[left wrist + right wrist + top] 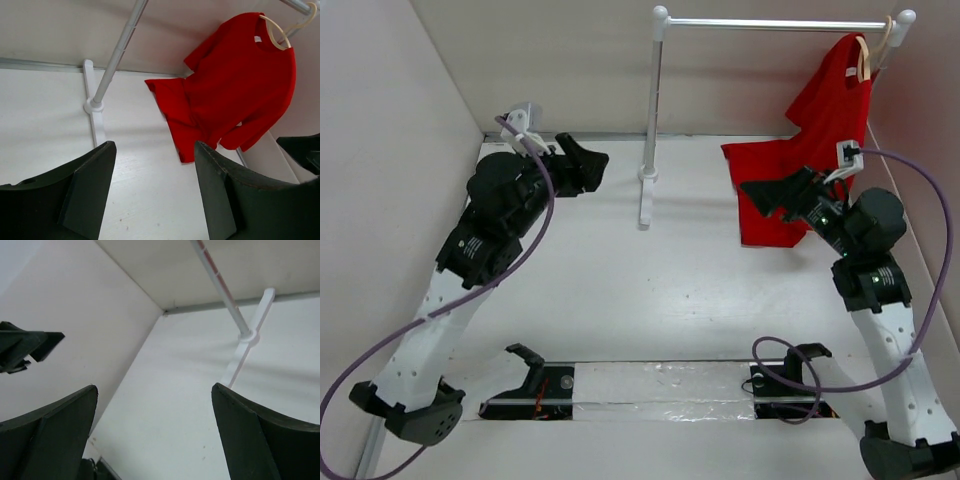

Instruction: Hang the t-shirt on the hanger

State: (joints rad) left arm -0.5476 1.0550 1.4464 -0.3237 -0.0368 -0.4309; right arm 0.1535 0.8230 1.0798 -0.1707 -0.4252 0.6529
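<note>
The t-shirt [240, 85] is hanging on the hanger [280, 37] from the rail [770, 22] at the counter's [620, 290] far right corner. The left fingers [90, 185] are partly open, empty, near the far left corner. The right fingers [245, 430] are spreading wide, empty, just beside the t-shirt.

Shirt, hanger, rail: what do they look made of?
T-shirt: soft matte red cloth; it drapes in folds. Hanger: pale beige, smooth, looks like wood, though plastic is possible. Rail: glossy white tube with highlights, probably painted metal.
</note>
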